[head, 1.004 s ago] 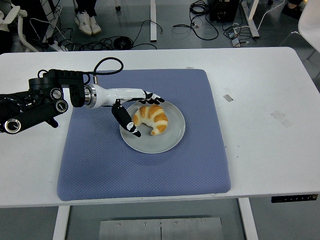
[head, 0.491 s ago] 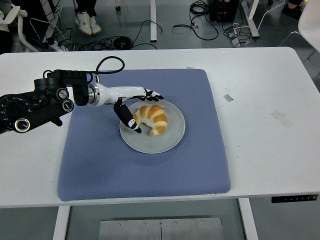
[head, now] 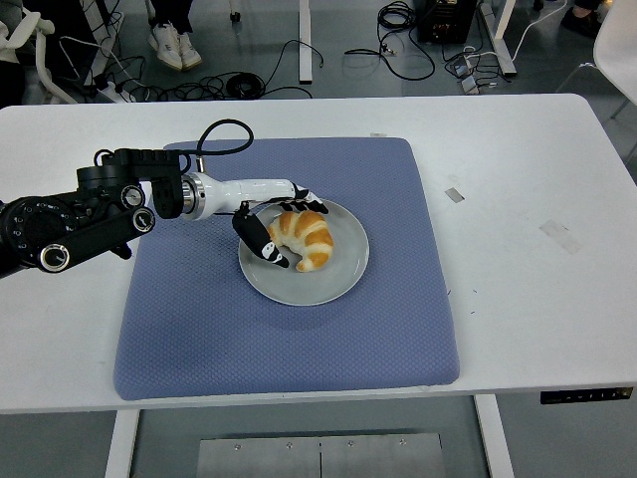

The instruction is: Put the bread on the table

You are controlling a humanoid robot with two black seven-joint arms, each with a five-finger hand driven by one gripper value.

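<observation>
A golden croissant (head: 304,237) lies on a round grey plate (head: 323,281) in the middle of a blue mat (head: 289,329). My left hand (head: 284,231) reaches in from the left and sits at the croissant's left end. Its thumb (head: 261,242) hangs down over the plate in front of the bread, and the other fingers (head: 304,204) lie along the far side. The fingers are spread around the bread and not closed on it. The right arm does not show.
The white table (head: 528,179) carries small tape marks (head: 559,234) on its right part. A black cable (head: 221,129) loops from my left forearm. Cables and a person's shoes lie on the floor beyond the far edge.
My left arm has moved right and a little down, bringing the hand closer around the croissant's left end. The croissant and plate have not moved.
</observation>
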